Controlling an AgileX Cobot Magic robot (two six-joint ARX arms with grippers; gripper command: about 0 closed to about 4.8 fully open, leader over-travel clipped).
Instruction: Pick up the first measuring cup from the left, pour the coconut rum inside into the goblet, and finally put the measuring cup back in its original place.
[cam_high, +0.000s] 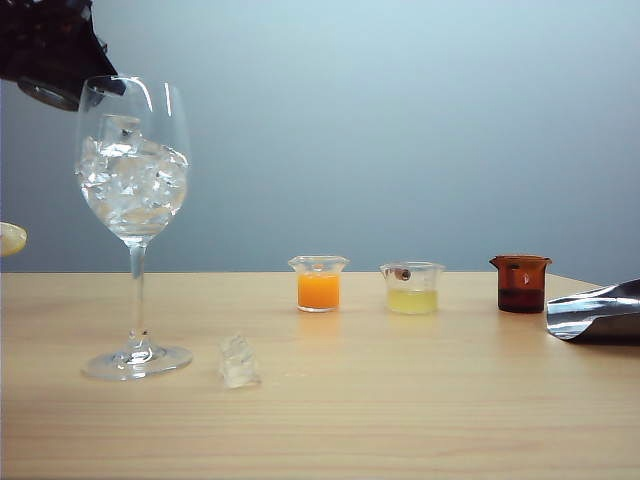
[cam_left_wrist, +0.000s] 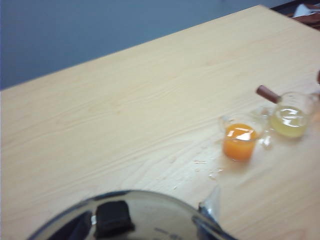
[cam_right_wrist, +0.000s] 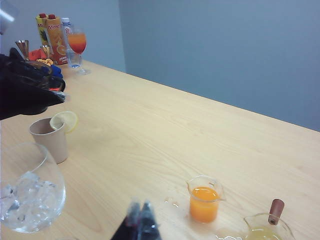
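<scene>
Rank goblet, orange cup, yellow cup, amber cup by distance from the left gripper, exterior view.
Left gripper is top left, holding the grey measuring cup at the goblet's rim.
1. Goblet, left, beside it.
2. Orange cup, centre.
3. Yellow cup, right of centre.
4. Amber cup, far right.

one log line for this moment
phase: pouring | left gripper: holds grey cup at goblet rim | right gripper: shut, high over table | orange cup: untouched

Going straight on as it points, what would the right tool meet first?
The right tool would probably meet nothing on the wooden table, passing above it between the ice-filled clear goblet and the clear cup of orange liquid; depth unclear.
</scene>
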